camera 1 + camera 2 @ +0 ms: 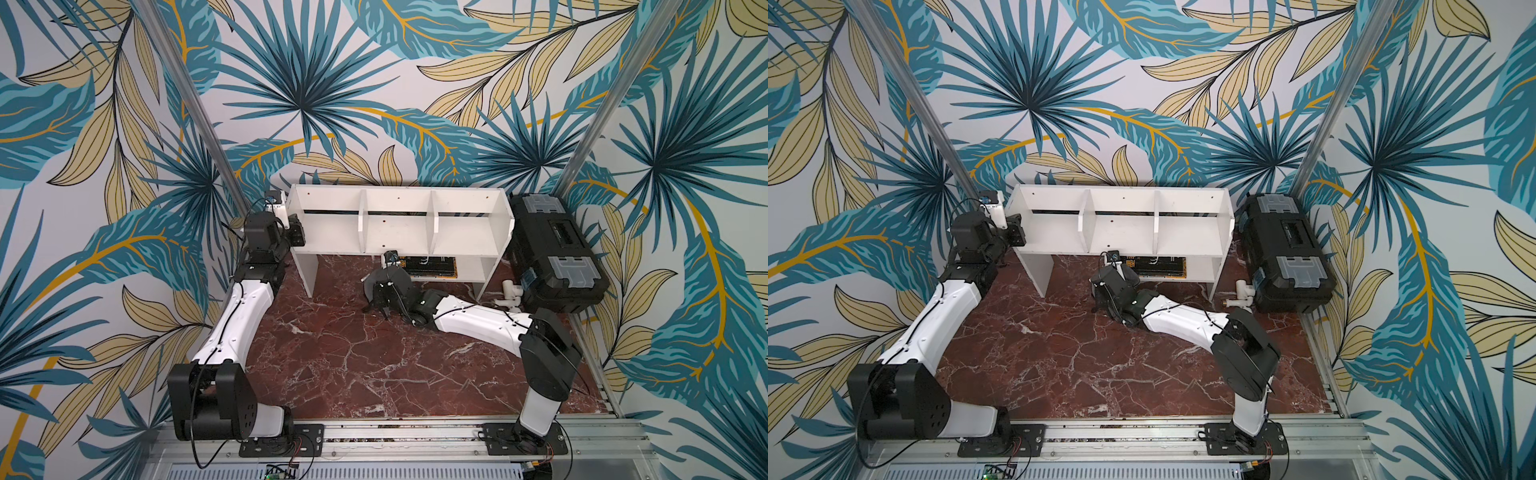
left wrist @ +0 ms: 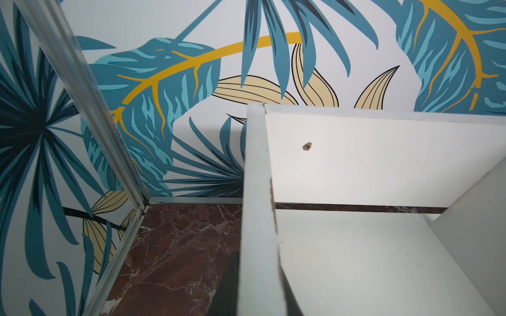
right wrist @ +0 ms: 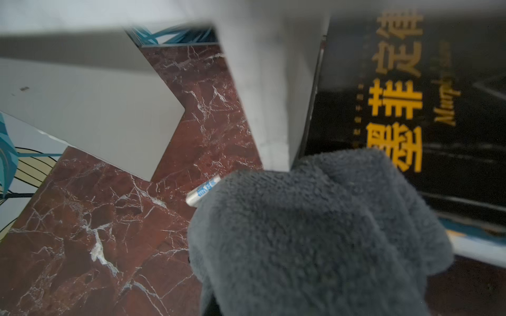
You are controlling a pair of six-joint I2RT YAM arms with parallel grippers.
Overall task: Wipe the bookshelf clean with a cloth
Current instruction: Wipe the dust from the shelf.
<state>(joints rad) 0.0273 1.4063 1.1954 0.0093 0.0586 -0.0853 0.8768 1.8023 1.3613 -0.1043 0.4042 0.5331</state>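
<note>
The white bookshelf (image 1: 399,232) (image 1: 1121,232) stands at the back of the marble table. My left gripper (image 1: 297,235) is shut on its left side panel (image 2: 257,191), with a dark finger (image 2: 227,287) on each face of the board. My right gripper (image 1: 1127,272) is low on the table in front of the lower cubby, shut on the dark grey cloth (image 3: 315,232). The cloth hides the fingers and bulges against the cubby's white upright (image 3: 273,95). Its white tag (image 3: 202,191) sticks out to the side.
A black book with yellow characters (image 3: 410,95) (image 1: 432,266) lies in the lower cubby. A black toolbox (image 1: 552,253) sits right of the shelf, with a white pipe fitting (image 1: 513,291) in front of it. Leaf-patterned walls close in on three sides.
</note>
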